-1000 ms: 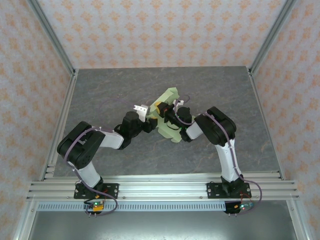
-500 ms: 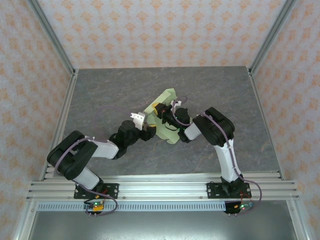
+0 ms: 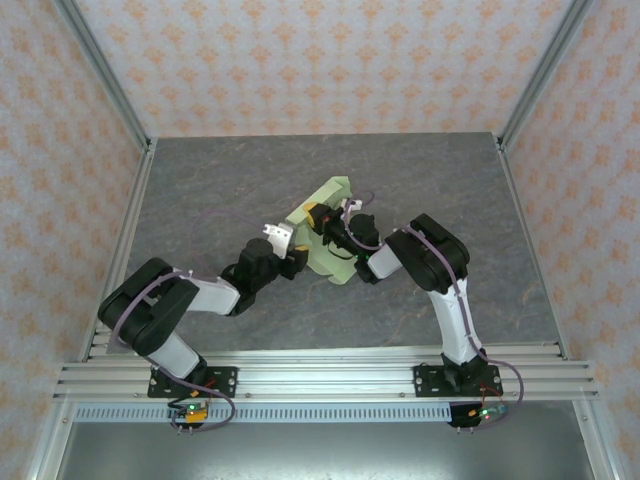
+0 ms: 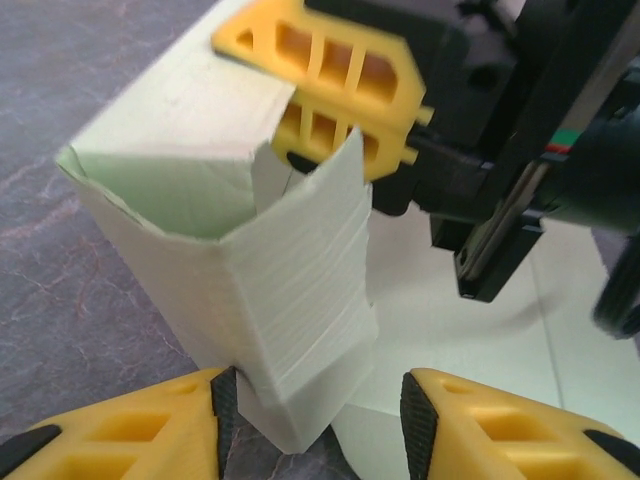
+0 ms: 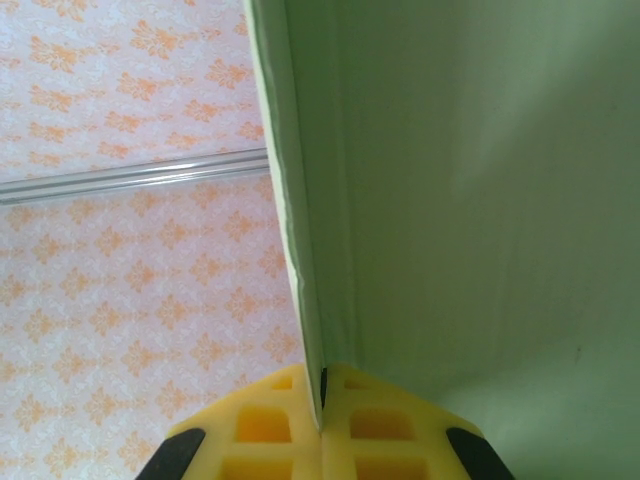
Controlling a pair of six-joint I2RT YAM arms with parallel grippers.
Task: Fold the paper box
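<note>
The paper box (image 3: 333, 196) is pale green card lying mid-table, partly folded with some walls raised. My right gripper (image 3: 318, 218) is shut on one upright wall of it; in the right wrist view the card's edge (image 5: 300, 250) runs down between the closed yellow fingers (image 5: 322, 405). In the left wrist view a raised corner of the box (image 4: 290, 260) stands between my left gripper's (image 4: 315, 415) open jaws. The card touches the left pad (image 4: 225, 405) and stands apart from the right pad. The right gripper (image 4: 300, 105) clamps the box's far wall there.
The grey stone-patterned table (image 3: 200, 190) is walled by orange-patterned panels (image 3: 320, 60) with metal corner posts. Aluminium rails (image 3: 320, 375) carry both arm bases at the near edge. Open table lies to the left, right and back of the box.
My left arm has drawn back and to the left, and its jaws widened and then narrowed round the box's corner. The box shifted slightly left. The right gripper stayed shut on the card.
</note>
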